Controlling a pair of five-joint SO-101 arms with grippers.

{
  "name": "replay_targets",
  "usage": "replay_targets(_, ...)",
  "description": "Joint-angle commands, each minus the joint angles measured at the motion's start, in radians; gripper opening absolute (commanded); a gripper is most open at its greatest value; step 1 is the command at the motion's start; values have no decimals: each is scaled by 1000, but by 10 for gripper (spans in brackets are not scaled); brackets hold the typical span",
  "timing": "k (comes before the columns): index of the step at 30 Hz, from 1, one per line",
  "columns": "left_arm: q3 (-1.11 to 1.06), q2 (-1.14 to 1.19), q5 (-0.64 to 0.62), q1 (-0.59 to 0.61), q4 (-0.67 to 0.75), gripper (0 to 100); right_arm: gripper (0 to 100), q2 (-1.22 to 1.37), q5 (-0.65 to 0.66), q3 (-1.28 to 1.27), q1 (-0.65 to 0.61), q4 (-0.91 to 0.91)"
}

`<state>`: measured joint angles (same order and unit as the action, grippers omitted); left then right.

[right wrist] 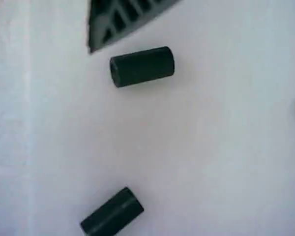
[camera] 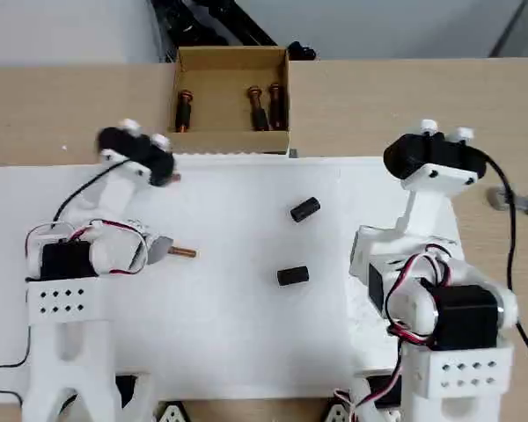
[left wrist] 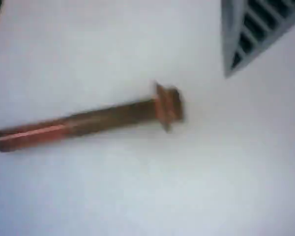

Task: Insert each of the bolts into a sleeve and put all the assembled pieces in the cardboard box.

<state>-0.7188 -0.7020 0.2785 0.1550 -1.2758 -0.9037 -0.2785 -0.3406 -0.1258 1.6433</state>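
I am poising my left gripper [camera: 162,250], jaw state unclear, beside the bolt [left wrist: 88,120] in the mat's [camera: 229,352] left half for grasping.

readable text: none is found
cardboard box [camera: 232,58]: no print can be made out
sleeves [camera: 305,210]: no marking can be made out
bolt [left wrist: 88,120]: no marking can be made out
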Motion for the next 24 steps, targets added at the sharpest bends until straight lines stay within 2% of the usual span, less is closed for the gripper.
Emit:
replay_targets(1, 41, -25, -345, 9, -80, 295, 154, 7, -15, 38, -8, -2)
replay_targets(5, 39, -18, -577, 9, -100, 295, 154, 54, -21, 38, -5, -7)
replay_targets(8, 39, -18, -683, 8, -100, 296, 154, 142, -83, 40, -4, -7)
replay_targets(14, 5, -15, -733, 8, -49, 297, 154, 255, -97, 46, -8, -59)
replay_targets(17, -45, -14, -738, 9, -5, 298, 154, 278, -34, 46, -10, -104)
replay_targets(20, -5, 31, -738, 5, -32, 298, 154, 303, -2, 46, -10, -117)
replay_targets(24, 102, 201, -735, 6, -123, 324, 154, 346, -2, 46, -10, -119)
